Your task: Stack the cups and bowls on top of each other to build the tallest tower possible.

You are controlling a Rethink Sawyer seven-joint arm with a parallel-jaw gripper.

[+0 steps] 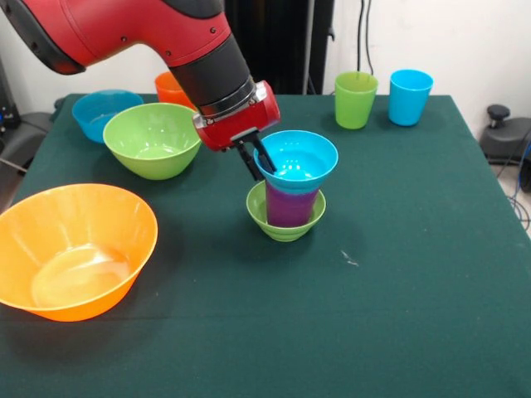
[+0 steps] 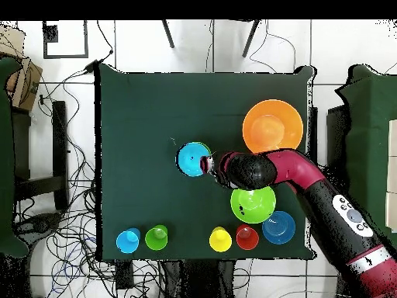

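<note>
A small green bowl (image 1: 282,230) stands mid-table with a purple cup (image 1: 290,207) upright inside it. On that cup rests a small blue bowl (image 1: 300,157), (image 2: 191,159). My gripper (image 1: 255,162), (image 2: 208,164) is shut on this blue bowl's rim, on the side nearest the medium green bowl (image 1: 152,139). A green cup (image 1: 355,99) and a light blue cup (image 1: 410,96) stand side by side at the far right. The orange cup (image 1: 170,86) peeks out behind the arm. The overhead view shows a yellow cup (image 2: 220,239) beside it.
The very large orange bowl (image 1: 75,249), (image 2: 272,126) sits at the near left. A medium blue bowl (image 1: 99,112), (image 2: 278,226) stands behind the medium green one. The arm (image 2: 310,182) reaches over these bowls. Cables lie on the floor round the table.
</note>
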